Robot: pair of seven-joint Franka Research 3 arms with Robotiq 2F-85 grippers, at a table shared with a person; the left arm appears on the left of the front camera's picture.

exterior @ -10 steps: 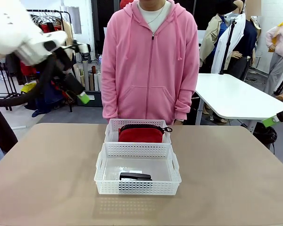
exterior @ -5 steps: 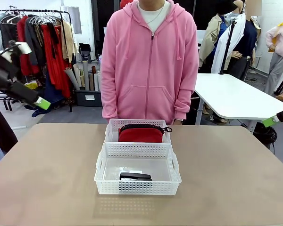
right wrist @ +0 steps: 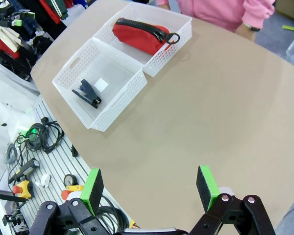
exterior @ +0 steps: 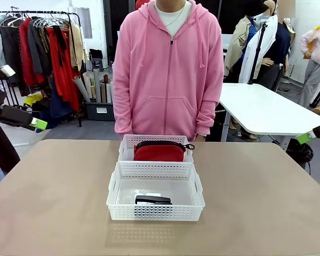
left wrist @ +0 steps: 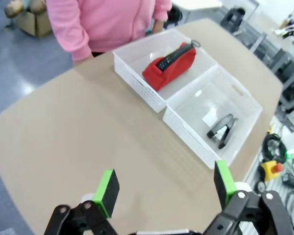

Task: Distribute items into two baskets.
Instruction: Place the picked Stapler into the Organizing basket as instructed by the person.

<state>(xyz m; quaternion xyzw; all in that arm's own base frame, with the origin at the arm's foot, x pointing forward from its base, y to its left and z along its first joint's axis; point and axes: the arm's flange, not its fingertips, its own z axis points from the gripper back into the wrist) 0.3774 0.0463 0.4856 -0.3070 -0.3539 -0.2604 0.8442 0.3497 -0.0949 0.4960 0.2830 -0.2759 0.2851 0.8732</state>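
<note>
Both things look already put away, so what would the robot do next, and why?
Probably nothing but rest both arms away. The red pouch lies in the far basket and the black stapler in the near basket, one each. The left tool and right tool are open and empty, well off the baskets.

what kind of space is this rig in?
Likely a robot lab or workshop, partly used for clothing: a garment rack behind the person, a white worktable nearby, cables and an emergency-stop button beside the table.
</note>
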